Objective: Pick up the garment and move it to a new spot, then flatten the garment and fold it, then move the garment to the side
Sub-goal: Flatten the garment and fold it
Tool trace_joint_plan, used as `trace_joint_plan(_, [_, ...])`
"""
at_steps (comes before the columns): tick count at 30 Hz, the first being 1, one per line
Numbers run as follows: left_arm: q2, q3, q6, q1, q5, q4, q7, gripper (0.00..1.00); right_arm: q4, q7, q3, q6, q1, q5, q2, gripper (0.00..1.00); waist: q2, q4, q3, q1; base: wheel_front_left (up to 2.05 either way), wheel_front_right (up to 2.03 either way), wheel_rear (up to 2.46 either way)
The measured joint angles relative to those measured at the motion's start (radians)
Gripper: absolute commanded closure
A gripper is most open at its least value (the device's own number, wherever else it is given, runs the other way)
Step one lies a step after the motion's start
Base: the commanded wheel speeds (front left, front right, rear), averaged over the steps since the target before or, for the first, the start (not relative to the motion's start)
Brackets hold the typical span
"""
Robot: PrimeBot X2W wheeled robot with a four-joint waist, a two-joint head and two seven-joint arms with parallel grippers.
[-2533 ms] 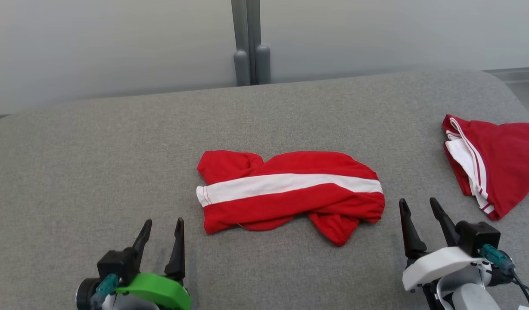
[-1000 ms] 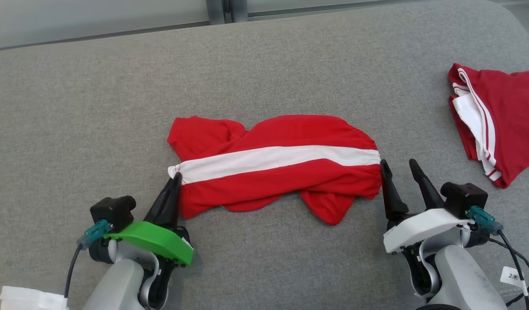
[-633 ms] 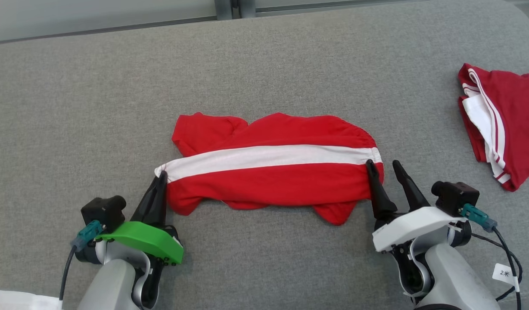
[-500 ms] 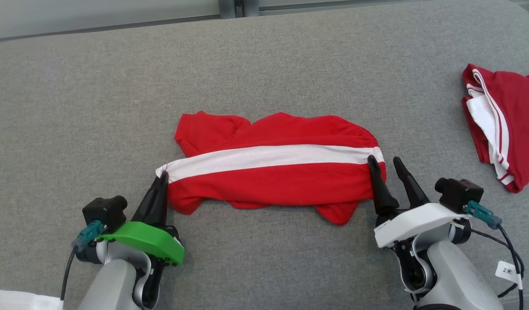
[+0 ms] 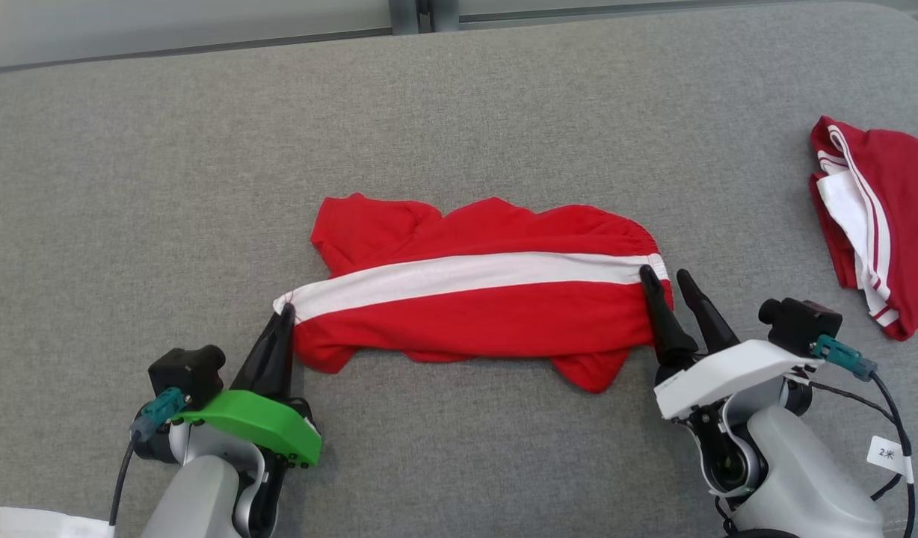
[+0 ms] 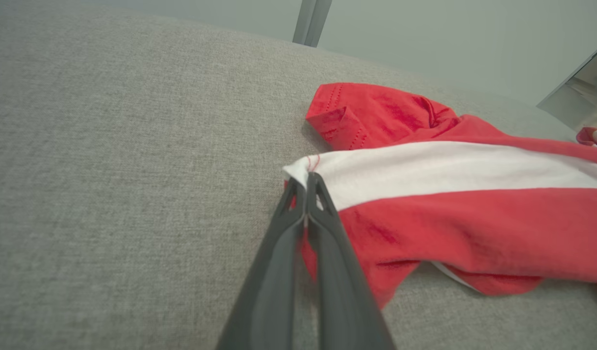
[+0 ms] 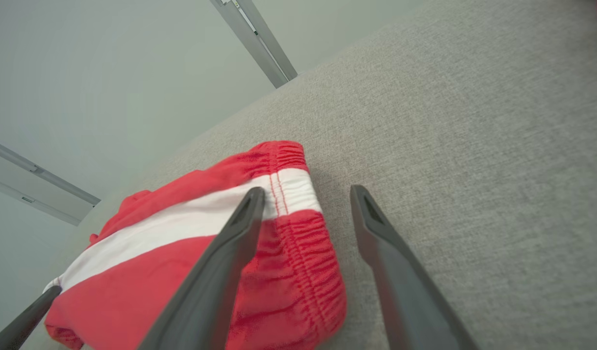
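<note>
The garment [image 5: 474, 299] lies across the middle of the grey cushion [image 5: 459, 112], drawn out sideways between my two grippers. It is bright red, with one broad white stripe running its whole length on a slight slant, lower at my left end and higher at my right. The cloth is not flat. The far edge runs in soft waves, the near edge is uneven, and a pointed red flap pokes out toward me near the right end.

At the left end the white stripe stops in a hem sewn with red thread. Just beyond it a red leg opening is folded over on itself, its stitched hem showing. My left gripper [image 5: 285, 312] has its fingers pressed tight together on the corner of that hem — right where the white meets the red — and the corner sits a little raised at my tips.

The right end is the waistband, gathered into close puckers, with the stripe crossing it. My right gripper [image 5: 664, 273] is spread, one finger's tip lying on the white stripe at the waistband's inner edge, the other down on bare cushion just beside the edge — so the band's end sits between them, not pinched.

Well apart, at the cushion's right edge, lies a second red garment [image 5: 885, 217] with narrow white stripes.
</note>
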Motion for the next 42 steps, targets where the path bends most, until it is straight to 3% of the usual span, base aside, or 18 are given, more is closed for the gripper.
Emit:
trace_joint_plan(5, [-0.002, 0.001, 0.0, 0.002, 0.007, 0.002, 0.0, 1.0, 0.003, 0.0, 0.023, 0.0, -0.012, 0.049, -0.023, 0.28, 0.0, 0.005, -0.004, 0.0, 0.0, 0.0, 0.0])
trace_joint_plan(7, [-0.003, 0.0, 0.0, 0.003, 0.008, 0.002, 0.0, 1.0, 0.004, 0.0, 0.037, 0.0, -0.012, 0.063, -0.031, 0.5, 0.0, 0.007, -0.006, 0.0, 0.0, 0.0, 0.0])
trace_joint_plan(8, [-0.003, 0.0, 0.0, 0.004, 0.008, 0.003, 0.0, 1.0, 0.007, 0.0, 0.048, 0.0, -0.013, 0.073, -0.035, 0.5, 0.0, 0.007, -0.006, 0.0, 0.0, 0.0, 0.0])
trace_joint_plan(12, [-0.004, 0.002, 0.0, 0.007, 0.009, 0.004, 0.0, 1.0, 0.013, 0.0, 0.067, 0.0, -0.028, 0.097, -0.051, 0.69, 0.0, 0.009, -0.004, 0.0, 0.0, 0.0, 0.0])
trace_joint_plan(15, [-0.004, 0.003, 0.0, 0.007, 0.01, 0.004, 0.0, 1.0, 0.014, 0.0, 0.073, 0.0, -0.034, 0.1, -0.055, 1.0, 0.0, 0.009, -0.003, 0.0, 0.0, 0.0, 0.0])
trace_joint_plan(20, [-0.006, 0.004, 0.0, 0.007, 0.01, 0.007, 0.0, 1.0, 0.025, 0.0, 0.088, 0.0, -0.039, 0.114, -0.062, 1.0, 0.0, 0.01, -0.004, 0.0, 0.0, 0.0, 0.0])
trace_joint_plan(21, [-0.006, 0.003, 0.0, 0.007, 0.01, 0.007, 0.0, 1.0, 0.027, 0.0, 0.089, 0.0, -0.04, 0.117, -0.063, 0.84, 0.0, 0.011, -0.004, 0.0, 0.0, 0.0, 0.0])
trace_joint_plan(22, [-0.007, 0.003, 0.0, 0.007, 0.01, 0.007, 0.0, 1.0, 0.028, 0.0, 0.09, 0.0, -0.042, 0.121, -0.065, 0.25, 0.0, 0.012, -0.004, 0.0, 0.0, 0.0, 0.0])
trace_joint_plan(23, [-0.007, 0.003, 0.0, 0.007, 0.011, 0.007, 0.0, 1.0, 0.03, 0.0, 0.089, 0.0, -0.042, 0.123, -0.066, 0.0, 0.0, 0.012, -0.004, 0.0, 0.0, 0.0, 0.0])
trace_joint_plan(33, [-0.009, 0.0, 0.0, 0.006, 0.018, 0.005, 0.0, 1.0, 0.048, 0.0, 0.114, 0.0, -0.055, 0.151, -0.078, 0.0, 0.0, 0.021, 0.0, 0.0, 0.0, 0.0, 0.0])
trace_joint_plan(34, [-0.009, -0.001, 0.0, 0.006, 0.018, 0.004, 0.0, 1.0, 0.048, 0.0, 0.119, 0.0, -0.058, 0.154, -0.08, 0.07, 0.0, 0.022, 0.0, 0.0, 0.0, 0.0, 0.0])
trace_joint_plan(36, [-0.009, -0.001, 0.0, 0.006, 0.018, 0.004, 0.0, 1.0, 0.048, 0.0, 0.13, 0.0, -0.062, 0.16, -0.083, 0.53, 0.0, 0.023, 0.001, 0.0, 0.0, 0.0, 0.0])
trace_joint_plan(39, [-0.01, 0.0, 0.0, 0.006, 0.018, 0.004, 0.0, 1.0, 0.049, 0.0, 0.147, 0.0, -0.064, 0.174, -0.088, 0.92, 0.0, 0.025, 0.001, 0.0, 0.0, 0.0, 0.0])
trace_joint_plan(40, [-0.011, 0.0, 0.0, 0.006, 0.019, 0.004, 0.0, 1.0, 0.049, 0.0, 0.151, 0.0, -0.066, 0.176, -0.09, 1.0, 0.0, 0.025, 0.001, 0.0, 0.0, 0.0, 0.0])
trace_joint_plan(42, [-0.012, 0.0, 0.0, 0.006, 0.02, 0.003, 0.0, 1.0, 0.05, 0.0, 0.163, 0.0, -0.073, 0.184, -0.097, 1.0, 0.0, 0.026, 0.002, 0.0, 0.0, 0.0, 0.0])
